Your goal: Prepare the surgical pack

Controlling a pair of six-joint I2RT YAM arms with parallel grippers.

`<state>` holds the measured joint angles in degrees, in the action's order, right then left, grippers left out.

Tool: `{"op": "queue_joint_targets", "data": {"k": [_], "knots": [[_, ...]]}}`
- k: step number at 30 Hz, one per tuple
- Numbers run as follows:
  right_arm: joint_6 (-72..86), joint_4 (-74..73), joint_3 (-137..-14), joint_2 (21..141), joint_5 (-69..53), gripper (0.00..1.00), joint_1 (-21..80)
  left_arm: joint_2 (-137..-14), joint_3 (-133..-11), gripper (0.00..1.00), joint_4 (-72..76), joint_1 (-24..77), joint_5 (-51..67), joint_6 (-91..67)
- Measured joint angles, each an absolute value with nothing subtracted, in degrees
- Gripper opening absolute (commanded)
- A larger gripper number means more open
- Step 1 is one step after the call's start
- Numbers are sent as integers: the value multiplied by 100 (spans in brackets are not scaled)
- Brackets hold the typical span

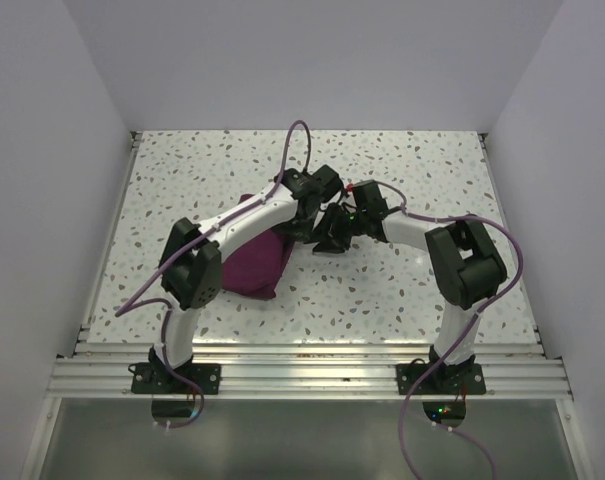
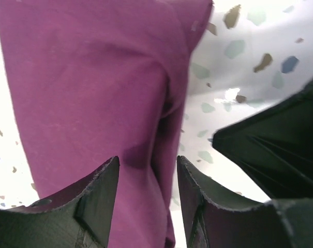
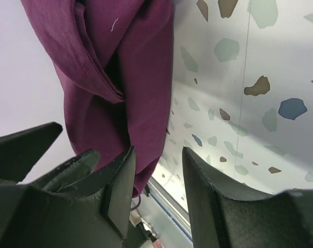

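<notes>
Hovering together at the right edge of the wrapped purple surgical pack (image 1: 257, 262), both arms meet.
The left tool (image 2: 148, 165) stands jaws apart over a fold. The right tool (image 3: 159, 155), also apart, sits beside the loose edge, likely to tuck it. The pack lies left of centre on the table (image 1: 402, 300), with open room to its right and beyond it.

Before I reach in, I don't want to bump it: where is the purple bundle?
In the top view, the purple bundle lies left of centre on the speckled table, partly under the left arm.
</notes>
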<state>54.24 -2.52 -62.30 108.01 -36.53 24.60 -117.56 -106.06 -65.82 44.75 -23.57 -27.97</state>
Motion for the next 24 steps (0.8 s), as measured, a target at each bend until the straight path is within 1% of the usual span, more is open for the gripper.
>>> {"op": "queue_joint_targets", "data": {"k": [3, 5, 7, 10, 11, 15, 17, 19, 20, 22, 24], "knots": [[5472, -178, -6230, 10801, -3656, 42, 2460, -11758, -10608, 52, -6604, 4462, -2571, -2801], [5544, -115, -6230, 10801, -3664, 41, 2471, -11764, -10606, 49, -6608, 4462, -2646, -2801], [5623, -3, -6230, 10807, -3680, 34, 2475, -11767, -10602, 45, -6602, 4462, -2692, -2797], [5776, 187, -6237, 10864, -3695, 25, 2508, -11769, -10527, 33, -6556, 4431, -2705, -2794], [5848, 242, -6237, 10890, -3697, 23, 2526, -11778, -10508, 27, -6560, 4418, -2705, -2790], [6095, 467, -6294, 11072, -3697, 16, 2646, -11791, -10412, 20, -6490, 4307, -2672, -2735], [6228, 565, -6335, 11153, -3697, 13, 2718, -11791, -10344, 14, -6436, 4233, -2628, -2707], [6355, 674, -6388, 11218, -3699, 10, 2773, -11791, -10313, 10, -6405, 4163, -2567, -2646], [6420, 742, -6418, 11246, -3699, 10, 2799, -11791, -10311, 6, -6394, 4154, -2534, -2630], [6521, 829, -6466, 11266, -3697, 6, 2840, -11791, -10311, 1, -6379, 4125, -2462, -2591], [6617, 913, -6519, 11284, -3693, 3, 2860, -11791, -10309, 0, -6370, 4123, -2394, -2567]]}}
